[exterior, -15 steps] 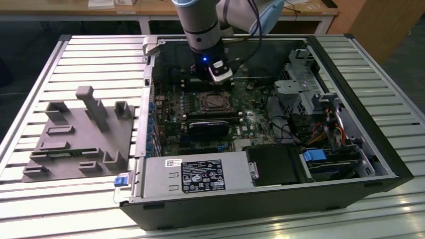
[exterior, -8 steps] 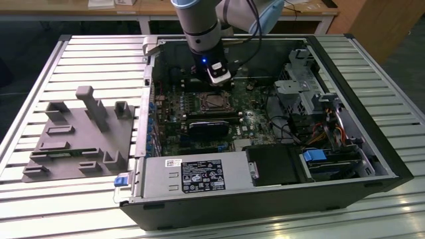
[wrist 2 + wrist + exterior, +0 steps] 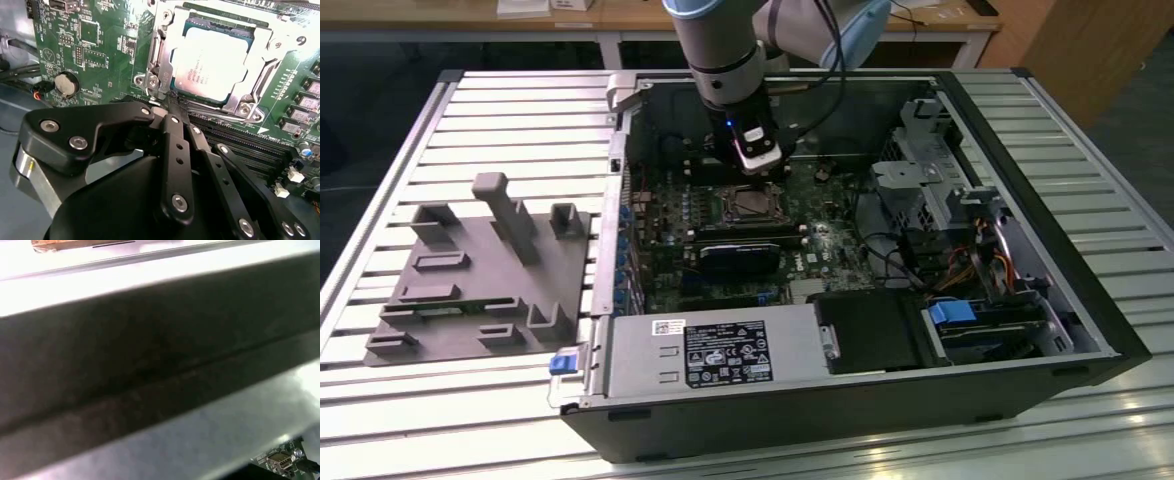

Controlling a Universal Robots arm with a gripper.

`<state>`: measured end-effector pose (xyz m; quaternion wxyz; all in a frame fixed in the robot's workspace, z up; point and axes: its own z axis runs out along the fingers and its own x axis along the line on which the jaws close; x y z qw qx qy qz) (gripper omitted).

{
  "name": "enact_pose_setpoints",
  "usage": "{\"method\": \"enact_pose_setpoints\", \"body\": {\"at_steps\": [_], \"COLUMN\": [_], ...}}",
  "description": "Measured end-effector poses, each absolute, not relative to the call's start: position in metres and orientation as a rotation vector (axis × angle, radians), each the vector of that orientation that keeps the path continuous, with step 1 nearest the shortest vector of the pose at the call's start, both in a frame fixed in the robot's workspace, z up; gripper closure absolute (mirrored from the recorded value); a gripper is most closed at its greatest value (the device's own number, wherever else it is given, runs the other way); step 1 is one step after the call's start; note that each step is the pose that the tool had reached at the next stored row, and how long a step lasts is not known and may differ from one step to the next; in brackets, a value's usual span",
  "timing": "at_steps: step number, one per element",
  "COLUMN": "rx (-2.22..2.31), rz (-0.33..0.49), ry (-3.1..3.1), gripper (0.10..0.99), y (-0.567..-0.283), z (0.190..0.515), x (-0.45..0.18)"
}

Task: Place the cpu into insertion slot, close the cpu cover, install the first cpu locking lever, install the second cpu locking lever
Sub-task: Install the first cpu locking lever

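**As it stands: cpu seated, cover down, levers unconfirmed**

Although I can't confirm the levers from my feed, the first two steps look finished to me. In the second wrist view the cpu [image 3: 212,62] lies in the insertion slot [image 3: 220,21] just beyond the tips of the jaws. The cpu cover [image 3: 162,27] lies flat over its edges, with the metal top showing through the cut-out. The jaws look clenched, tips pressed together at the socket corner nearest them. Whether a thin lever end is pinched between them I cannot tell. A metal locking lever [image 3: 161,60] runs along the cover's edge just ahead of the tips. I can't see whether it is hooked, so I judge the lever work to be what is left.

The cpu is square, so it has no long axis to speak of. It lies face up, edges parallel to the slot's frame, one corner toward the jaws. In the exterior view the arm [image 3: 727,60] reaches down into the open computer case [image 3: 1067,300] on the slatted worktop [image 3: 494,110].
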<state>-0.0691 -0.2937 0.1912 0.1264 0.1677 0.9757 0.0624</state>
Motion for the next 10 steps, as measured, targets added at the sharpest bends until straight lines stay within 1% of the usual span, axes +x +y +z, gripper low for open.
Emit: {"method": "enact_pose_setpoints", "body": {"at_steps": [10], "rx": [0.488], "rz": [0.181], "ry": [2.841], "gripper": [0.984], "y": [-0.294], "z": [0.202], "x": [-0.069]}}
